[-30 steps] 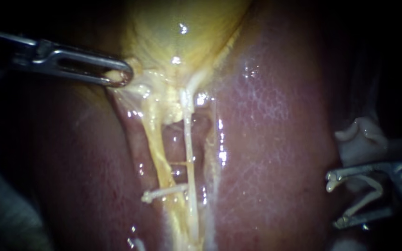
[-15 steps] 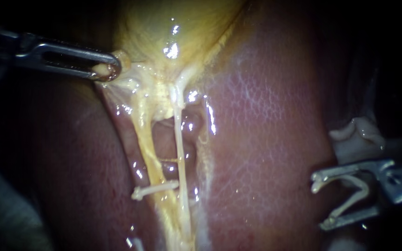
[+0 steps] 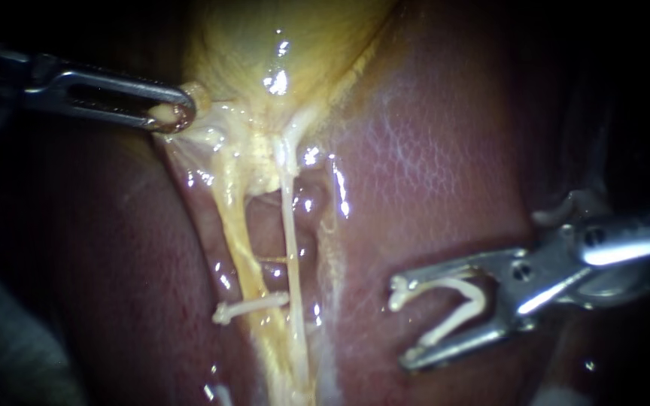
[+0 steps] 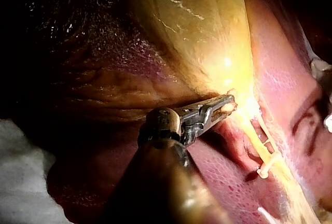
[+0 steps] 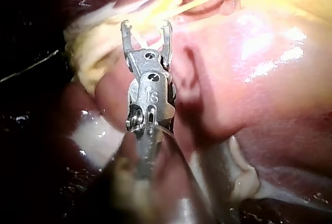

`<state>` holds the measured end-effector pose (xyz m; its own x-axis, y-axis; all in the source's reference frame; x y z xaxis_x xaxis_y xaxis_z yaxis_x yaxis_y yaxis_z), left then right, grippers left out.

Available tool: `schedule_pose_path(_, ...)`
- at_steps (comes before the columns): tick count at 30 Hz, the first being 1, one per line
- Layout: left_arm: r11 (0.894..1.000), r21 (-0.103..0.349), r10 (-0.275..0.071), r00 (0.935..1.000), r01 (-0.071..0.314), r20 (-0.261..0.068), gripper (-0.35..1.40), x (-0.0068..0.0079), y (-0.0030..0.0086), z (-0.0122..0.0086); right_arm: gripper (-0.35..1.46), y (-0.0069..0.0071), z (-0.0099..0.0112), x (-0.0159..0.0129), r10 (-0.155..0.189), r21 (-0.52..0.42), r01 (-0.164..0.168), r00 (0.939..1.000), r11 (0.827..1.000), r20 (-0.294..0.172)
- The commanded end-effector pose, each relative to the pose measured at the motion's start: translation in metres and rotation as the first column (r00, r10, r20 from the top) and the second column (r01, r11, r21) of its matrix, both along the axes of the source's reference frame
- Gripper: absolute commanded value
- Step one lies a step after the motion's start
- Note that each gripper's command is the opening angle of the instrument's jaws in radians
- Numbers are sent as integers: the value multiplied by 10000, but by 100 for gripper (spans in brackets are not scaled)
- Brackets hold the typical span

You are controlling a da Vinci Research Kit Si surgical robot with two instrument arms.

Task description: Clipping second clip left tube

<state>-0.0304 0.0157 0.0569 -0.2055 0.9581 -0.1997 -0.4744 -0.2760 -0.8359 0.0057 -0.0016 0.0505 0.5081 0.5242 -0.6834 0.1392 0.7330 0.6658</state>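
**2nd clip, left tube: loaded, not on the tube yet**

The right instrument [image 3: 404, 323] has its jaws spread in a V around the loaded clip [image 3: 453, 304], one leg along each jaw. The clip is open and has nothing inside it. The tip hovers over the liver [image 3: 445, 173], well apart from the seated clip [image 3: 251, 307], out on that clip's right-tube side.

The left tube [image 3: 235, 233] is the thicker yellow strand, and the seated clip crosses it. The right tube [image 3: 289, 240] is thin and pale and runs past the seated clip's far end. Can't tell if they touch.

The left instrument [image 3: 177, 114] has its jaws clamped on a fold at the neck of the gallbladder [image 3: 280, 45], well beyond the seated clip. Both tubes look taut.

How I'd run it (judgement):
- Hold tension with the left instrument, because a slack tube slips out of the V.
- Land on the gallbladder side of the seated clip, near it but with a clear gap, where the tubes stand apart.
- The approach crosses the right tube first, so thread one leg between the tubes and take the left tube only.
- Set the clip square across the tube, with both leg tips visible past it before closing.
- Main risk is a leg tip snagging the liver behind the tubes.
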Motion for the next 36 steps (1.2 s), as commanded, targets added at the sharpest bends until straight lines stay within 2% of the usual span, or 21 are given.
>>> schedule_pose_path(1, 10000, 0, 1, 10000, -1, -1, -35, 0, 0, 0, 49, 0, 3, 6, 105, 22, -105, 9999, 9999, -69)
schedule_pose_path(6, 10000, 0, 1, 10000, -1, -1, -35, 0, 0, 0, 50, -2, 20, 34, 446, 223, -445, 9990, 9988, -51)
schedule_pose_path(14, 10000, 0, 0, 10000, 0, -1, -35, 0, 0, 0, 50, -3, 52, 62, 676, 590, -682, 9976, 9959, 122)
schedule_pose_path(24, 10000, 0, -1, 10000, 1, -2, -35, 0, 0, 0, 50, -4, 96, 76, 955, 936, -974, 9951, 9908, 252)
schedule_pose_path(30, 10000, 0, -1, 10000, 1, -2, -35, 0, 0, 0, 50, -1, 118, 79, 1167, 1240, -1193, 9928, 9851, 279)
schedule_pose_path(36, 10000, 0, -2, 10000, 2, -3, -35, 0, 0, 0, 50, -3, 133, 80, 1196, 1369, -1238, 9921, 9828, 384)
